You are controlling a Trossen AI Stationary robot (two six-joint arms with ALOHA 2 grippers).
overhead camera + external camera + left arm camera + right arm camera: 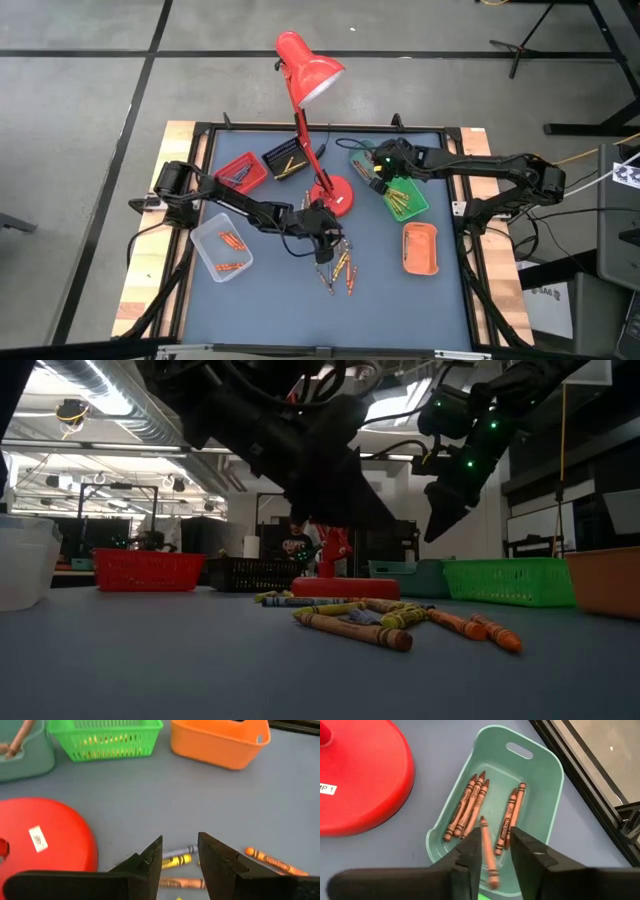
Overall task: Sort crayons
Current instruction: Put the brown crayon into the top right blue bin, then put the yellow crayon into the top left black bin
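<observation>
The right gripper (492,857) hovers over the teal tray (542,767), fingers apart, and a brown crayon (487,851) lies blurred between them, seemingly just let go to join the 5 brown ones there. The left gripper (180,865) hangs low above the loose crayons (338,265) on the worktop (270,300) beside the lamp base (45,837), fingers slightly apart and empty, probably to pick the next one. Both arms reach inward.

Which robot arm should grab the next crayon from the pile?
The left. Its open gripper hovers right above the loose crayons. The right gripper is away over the teal tray.
</observation>
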